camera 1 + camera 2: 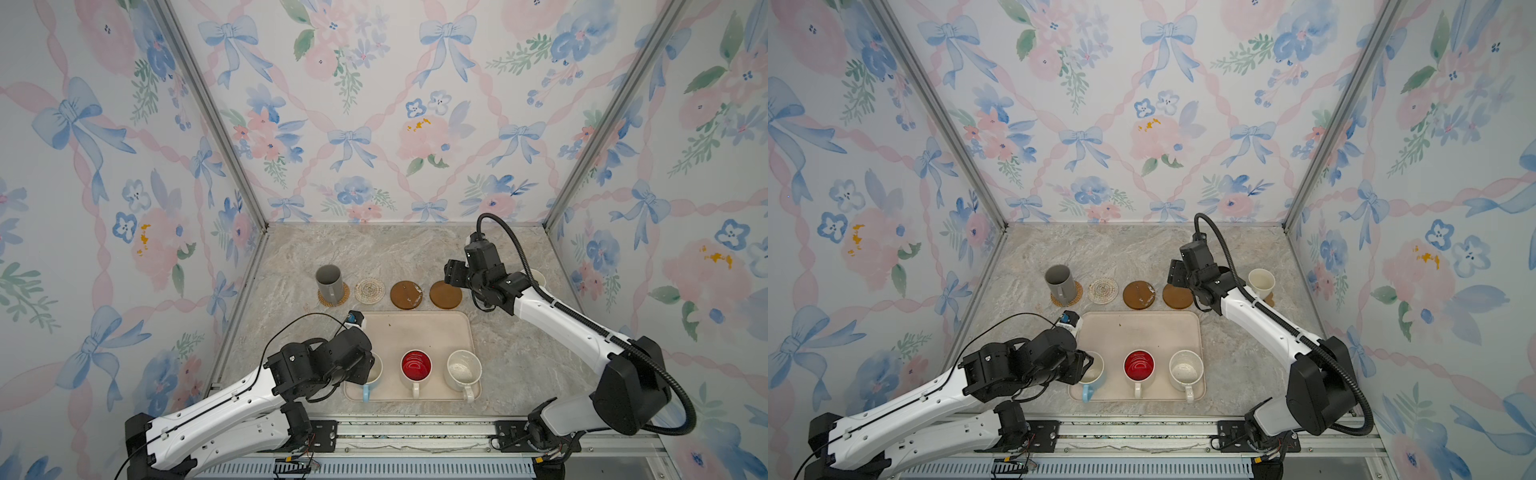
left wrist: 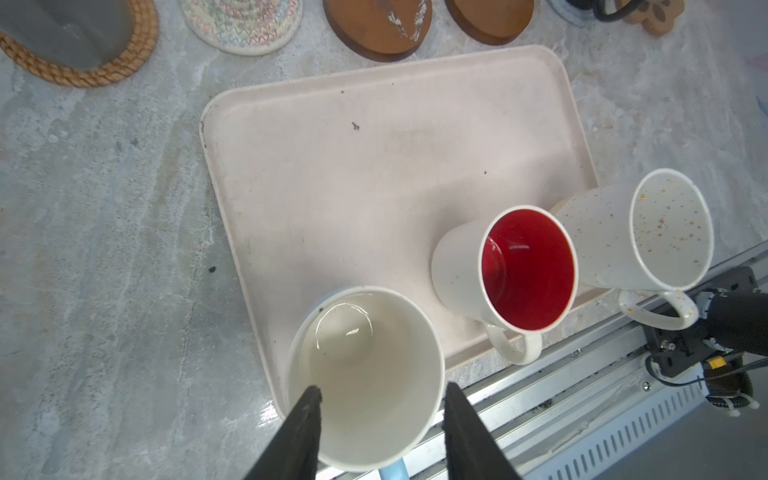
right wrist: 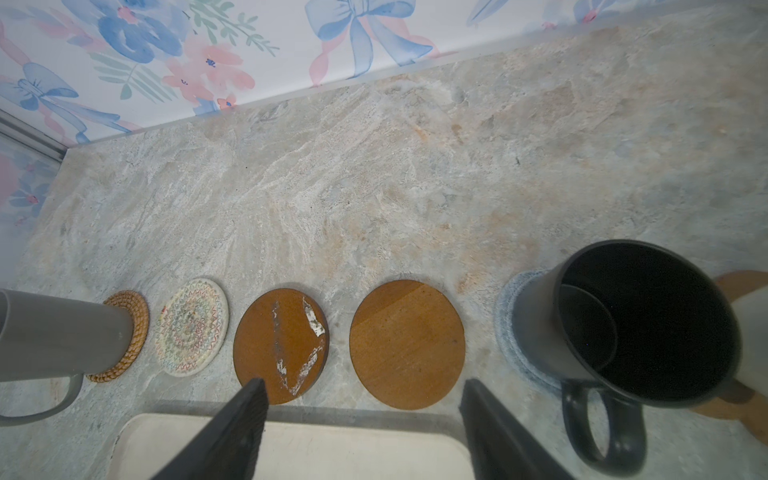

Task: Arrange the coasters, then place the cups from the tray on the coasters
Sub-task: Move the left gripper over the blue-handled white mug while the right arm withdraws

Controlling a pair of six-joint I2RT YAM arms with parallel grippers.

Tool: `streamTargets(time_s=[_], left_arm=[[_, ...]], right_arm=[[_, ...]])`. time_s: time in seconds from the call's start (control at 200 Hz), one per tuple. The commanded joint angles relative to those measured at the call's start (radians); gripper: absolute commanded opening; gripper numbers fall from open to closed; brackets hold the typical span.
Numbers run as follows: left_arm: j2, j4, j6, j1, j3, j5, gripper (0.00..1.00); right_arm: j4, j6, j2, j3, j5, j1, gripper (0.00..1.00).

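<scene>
A grey-beige marbled counter point(image 1: 374, 253) is closed in on three sides by walls papered with blue bows and pink flowers point(image 1: 374, 104). Bare metal posts point(image 1: 210, 108) rise from the counter's two far corners. Along the counter's near edge runs a metal rail point(image 1: 415, 432), with a slotted grille point(image 1: 374, 467) just outside it.

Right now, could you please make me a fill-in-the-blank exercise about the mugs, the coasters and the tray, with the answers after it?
1. The tray holds ___ mugs.
2. The mug on the rattan coaster is ___.
3. The middle mug on the tray is ___ inside.
4. The mug on the blue-grey coaster is ___.

Missing words: three; grey; red; black.
</scene>
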Motion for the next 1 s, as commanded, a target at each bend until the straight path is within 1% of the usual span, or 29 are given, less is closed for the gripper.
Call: streamTargets(time_s=[0.0, 0.075, 0.17, 0.275, 0.395, 0.61, 0.71, 0.995], left_arm=[[-0.016, -0.086, 0.033, -0.007, 0.042, 0.036, 0.45], [-0.034, -0.087, 0.033, -0.007, 0.043, 0.058, 0.45], [-0.042, -0.087, 0.033, -0.008, 0.028, 0.111, 0.44], [-0.028, -0.088, 0.032, -0.012, 0.009, 0.153, 0.39], [-0.014, -0.099, 0.032, -0.021, 0.003, 0.183, 0.39], [0.022, -0.153, 0.035, -0.037, 0.025, 0.207, 0.39], [0.043, -0.157, 0.039, -0.043, 0.025, 0.223, 0.37], [0.129, -0.151, 0.006, -0.055, 0.022, 0.198, 0.38]], right_arm=[[0.013, 0.009, 0.016, 0.008, -0.020, 0.009, 0.76], [0.014, 0.009, 0.021, 0.007, -0.021, 0.008, 0.76], [0.015, 0.008, 0.025, 0.007, -0.027, 0.008, 0.76], [0.014, 0.006, 0.031, 0.010, -0.031, 0.006, 0.76], [0.015, 0.005, 0.037, 0.010, -0.037, 0.003, 0.76], [0.018, 0.003, 0.054, 0.011, -0.051, -0.002, 0.77], [0.020, 0.004, 0.066, 0.015, -0.061, -0.004, 0.76], [0.031, 0.002, 0.095, 0.023, -0.088, -0.011, 0.76]])
